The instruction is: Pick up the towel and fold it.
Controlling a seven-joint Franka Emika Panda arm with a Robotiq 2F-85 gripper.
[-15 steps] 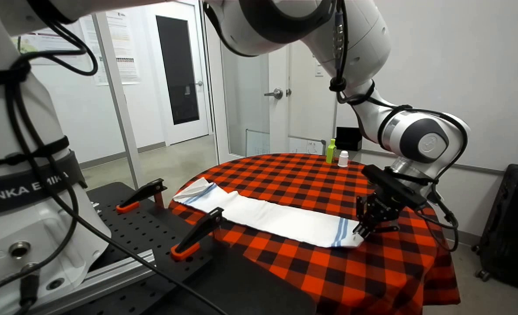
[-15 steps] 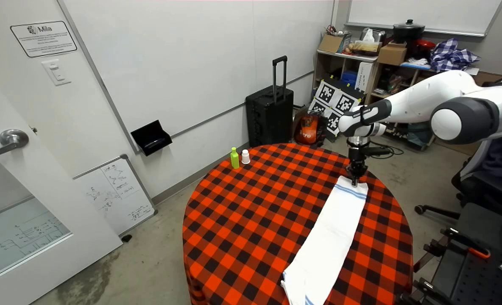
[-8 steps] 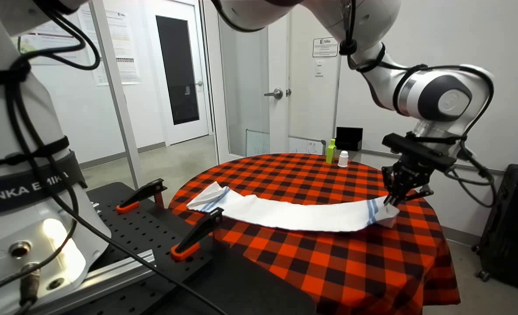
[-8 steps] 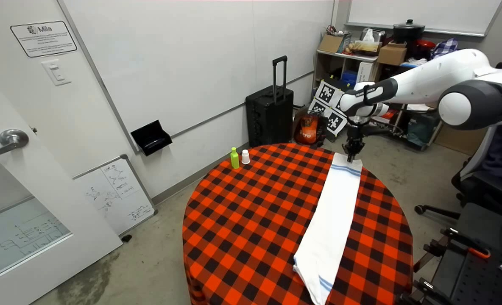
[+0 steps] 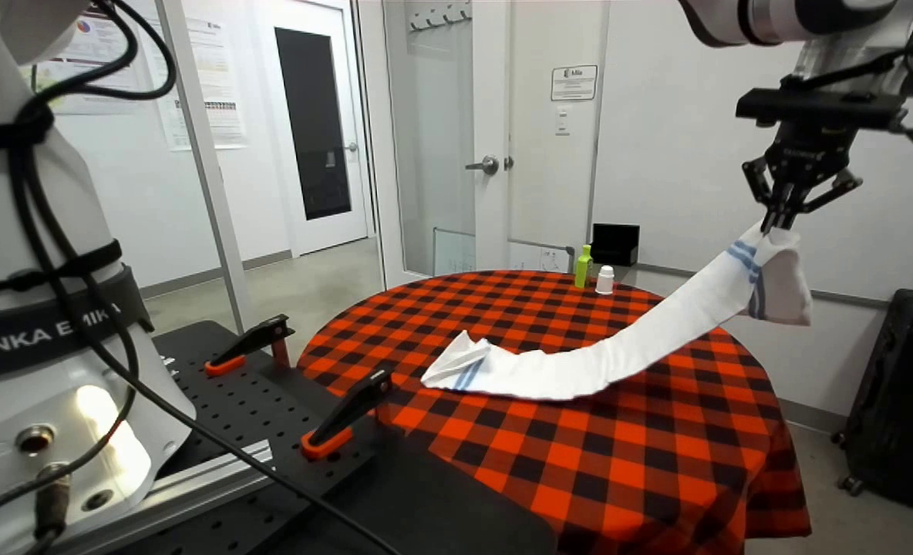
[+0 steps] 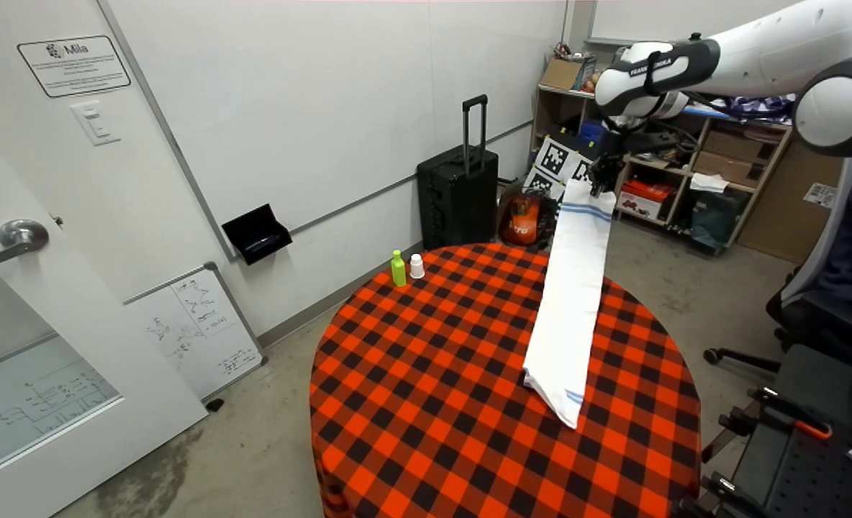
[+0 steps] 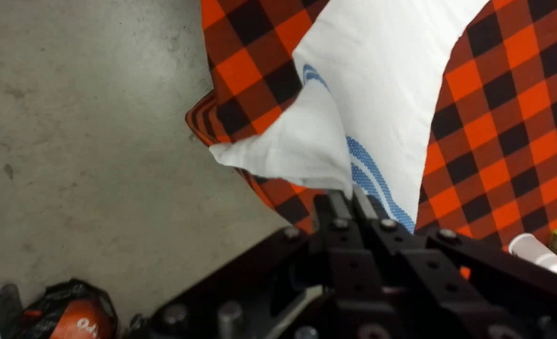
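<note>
While the white towel (image 5: 657,333) is being pinched near one blue-striped end by the tool (image 5: 778,225), whose jaws are nearly meeting, that end is being held up clear of the bench (image 6: 411,403); the rumpled other end is being supported on its checked top.

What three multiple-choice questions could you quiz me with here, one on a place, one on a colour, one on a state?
1. Where does the green bottle stand?
A. On the floor
B. On the checked tablecloth
C. On a shelf

2. What colour are the stripes on the towel?
A. Blue
B. Green
C. Red

3. How is the gripper?
A. Wide open
B. Shut on the green bottle
C. Shut on the towel

1 B: both exterior views show it there, beside the white container.
2 A: they look blue in all three views.
3 C: the wrist view shows its jaws pinching the towel.
</note>
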